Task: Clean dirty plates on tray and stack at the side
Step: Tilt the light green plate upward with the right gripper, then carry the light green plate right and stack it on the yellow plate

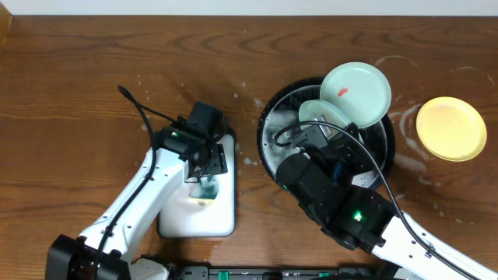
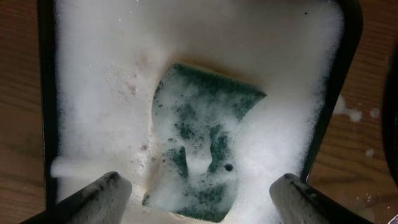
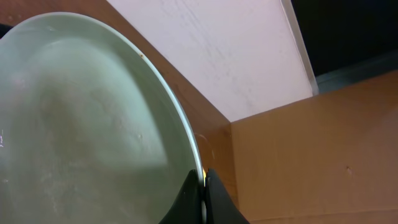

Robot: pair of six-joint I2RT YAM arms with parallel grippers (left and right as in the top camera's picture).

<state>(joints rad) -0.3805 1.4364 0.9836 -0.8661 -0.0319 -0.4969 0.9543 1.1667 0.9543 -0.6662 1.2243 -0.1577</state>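
At the left, the left claw (image 2: 202, 198) hangs over the black rectangular dish (image 1: 222, 222). Its fingers (image 2: 106, 194) are spread apart on either side of the green foam-soaked sponge (image 2: 202, 146) without touching it, placed, I judge, to take the sponge for scrubbing. To the right sits the large round black tray (image 1: 266, 134), wet with white foam. Over it the right claw (image 3: 202, 196) is clamped on the rim of a pale mint-green glossy plate (image 3: 81, 124). It holds the plate tilted above the tray, probably so the face is offered for wiping and drips fall back into the tray. A second mint-green plate (image 1: 355, 92), marked with a small red smear, rests against the tray's far rim and looks not yet cleaned. Farther right, a round yellow plate (image 1: 451, 128) lies flat on the brown wood-grain desk (image 1: 78, 78) among whitish soap streaks, apart from the tray. That is likely the start of the stack.
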